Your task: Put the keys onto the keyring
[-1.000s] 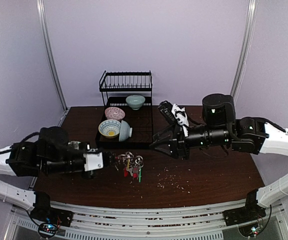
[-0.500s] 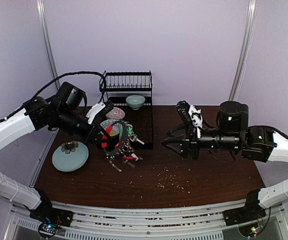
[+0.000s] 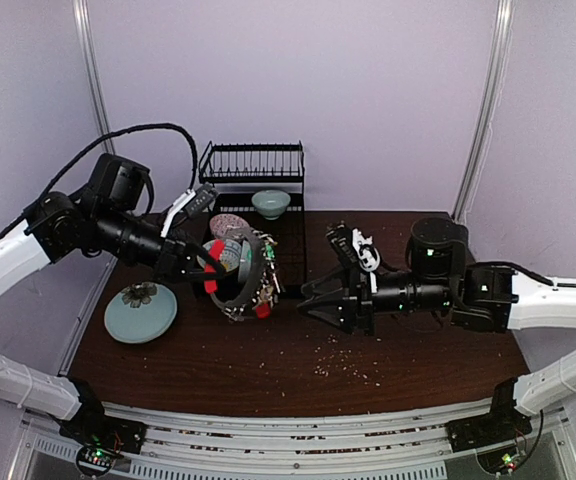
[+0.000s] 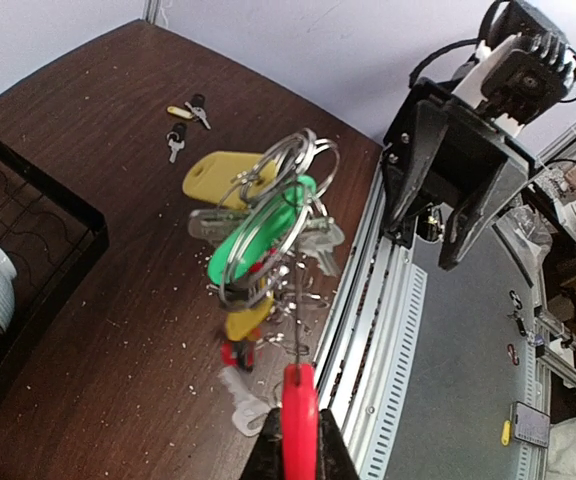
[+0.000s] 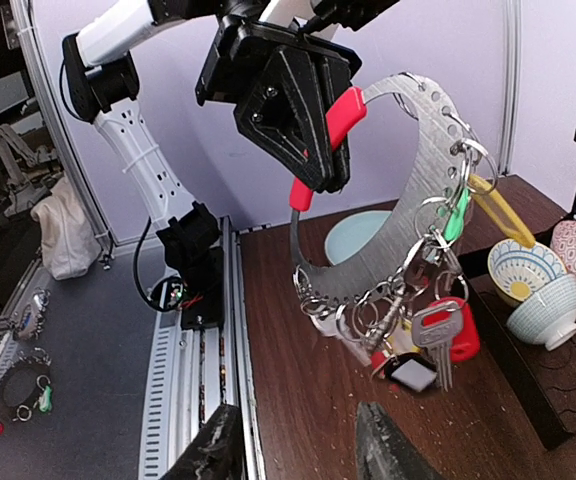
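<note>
Left pincer (image 3: 204, 264) is clamped on the red strap of the keyring (image 3: 245, 272) and holds it off the counter (image 3: 398, 350), just in front of the rack (image 3: 253, 165). The right pincer (image 3: 310, 300), spread and empty, points left at the hanging bunch from just beside it. A plate (image 3: 128, 322) lies well apart on the left. From the left wrist, the strap (image 4: 299, 410) runs straight out of the closed jaws and the rings hang beyond it, facing the right pincer. The keys (image 4: 183, 115) lie loose on the counter past the ring, toward the far side and well away from the rail (image 4: 388, 330); the overhead view does not show them plainly. From the right wrist, the keyring's broad perforated arc stands roughly upright between the spread fingers' line of approach, its bunch dangling low. Bare counter lies beneath. My judgement is that the free right arm is nearer the keys but must go on left to the hanging bunch and take hold there, minding the rack's edge.
</note>
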Controlling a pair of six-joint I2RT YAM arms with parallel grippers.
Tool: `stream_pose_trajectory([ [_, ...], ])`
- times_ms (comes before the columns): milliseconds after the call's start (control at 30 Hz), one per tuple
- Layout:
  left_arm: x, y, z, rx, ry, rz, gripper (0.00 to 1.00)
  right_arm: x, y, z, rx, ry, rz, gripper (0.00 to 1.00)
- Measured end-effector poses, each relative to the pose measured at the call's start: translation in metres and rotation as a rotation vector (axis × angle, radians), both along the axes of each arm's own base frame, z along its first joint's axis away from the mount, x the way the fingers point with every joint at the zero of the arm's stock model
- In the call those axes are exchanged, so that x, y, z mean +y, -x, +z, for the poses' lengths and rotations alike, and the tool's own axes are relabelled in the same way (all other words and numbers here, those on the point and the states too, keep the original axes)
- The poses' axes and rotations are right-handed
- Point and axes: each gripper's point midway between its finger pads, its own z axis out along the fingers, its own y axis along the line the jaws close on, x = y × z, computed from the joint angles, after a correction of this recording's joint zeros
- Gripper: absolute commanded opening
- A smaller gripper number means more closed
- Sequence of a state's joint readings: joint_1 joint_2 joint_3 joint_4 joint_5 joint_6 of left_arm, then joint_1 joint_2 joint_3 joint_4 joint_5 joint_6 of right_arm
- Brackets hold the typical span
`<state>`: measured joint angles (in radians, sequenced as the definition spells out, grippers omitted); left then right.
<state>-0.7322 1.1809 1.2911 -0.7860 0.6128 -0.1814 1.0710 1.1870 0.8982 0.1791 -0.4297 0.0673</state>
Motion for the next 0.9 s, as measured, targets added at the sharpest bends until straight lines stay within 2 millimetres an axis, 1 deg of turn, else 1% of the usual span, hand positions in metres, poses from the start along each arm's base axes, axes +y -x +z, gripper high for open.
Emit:
stream_pose_trajectory([
  [100,0.000,0.004,0.011,-0.026,0.037,-0.014,0.00,0.003,0.003,0.005,0.005,-0.039,0.024,0.33],
  [233,0.001,0.006,0.019,-0.050,0.061,-0.016,0.00,0.009,0.005,0.012,0.010,-0.085,0.037,0.26],
  [300,0.001,0.005,0.021,-0.054,0.067,-0.014,0.00,0.012,0.006,0.013,0.005,-0.101,0.039,0.25],
  [400,0.000,0.005,0.022,-0.059,0.073,-0.013,0.00,0.020,0.015,0.011,-0.007,-0.110,0.060,0.25],
  [467,0.000,0.004,0.023,-0.065,0.078,-0.014,0.00,0.024,0.018,0.009,-0.014,-0.110,0.065,0.25],
  [533,0.001,0.005,0.025,-0.071,0.082,-0.014,0.00,0.026,0.018,0.007,-0.019,-0.109,0.064,0.25],
  [700,0.002,0.007,0.031,-0.088,0.098,-0.013,0.00,0.028,0.016,0.010,-0.023,-0.133,0.058,0.19],
  [767,0.002,0.006,0.032,-0.092,0.104,-0.008,0.00,0.034,0.016,0.012,-0.024,-0.163,0.061,0.18],
  [900,0.002,0.002,0.034,-0.099,0.112,0.008,0.00,0.049,0.020,0.002,-0.025,-0.190,0.055,0.18],
])
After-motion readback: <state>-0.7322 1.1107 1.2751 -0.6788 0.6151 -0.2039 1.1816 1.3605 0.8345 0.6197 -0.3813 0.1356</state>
